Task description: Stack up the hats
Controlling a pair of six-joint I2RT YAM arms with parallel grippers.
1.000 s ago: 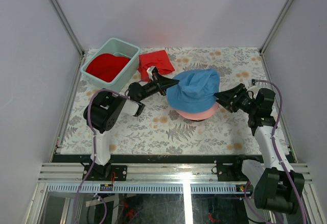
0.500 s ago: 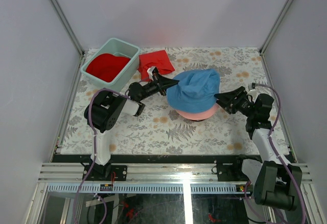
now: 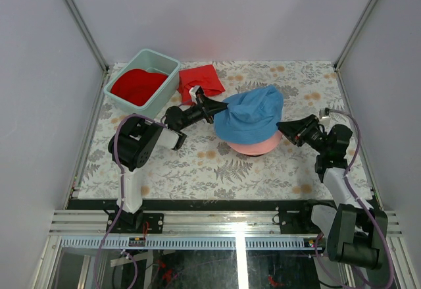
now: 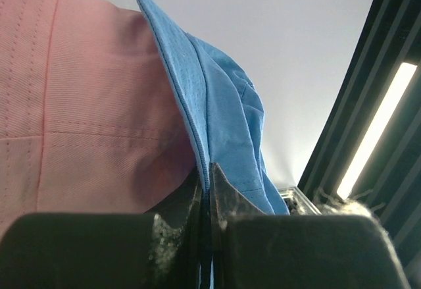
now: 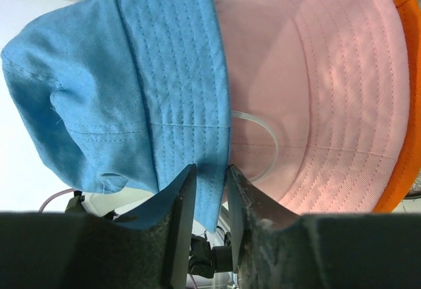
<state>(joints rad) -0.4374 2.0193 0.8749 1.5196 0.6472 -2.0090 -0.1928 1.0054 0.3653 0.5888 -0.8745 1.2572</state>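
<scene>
Top view: I see the blue hat sitting crumpled on top of the pink hat near the middle of the patterned table. The left gripper reaches in from the left and pinches the blue hat's brim. The right gripper sits at the brim's opposite edge. At the far left, the red hat lies inside a teal bin, with a flat red cloth just beside it.

Left wrist view: the left gripper has its 2 fingers pressed tight together on the thin edge of the blue hat, and the pink hat lies against it.

Right wrist view: the right gripper has its 2 fingers standing narrowly apart, the brim corner of the blue hat hanging between them. I cannot tell whether they press it. The pink hat lies under the blue one, and the orange hat shows beneath the pink one's brim.
</scene>
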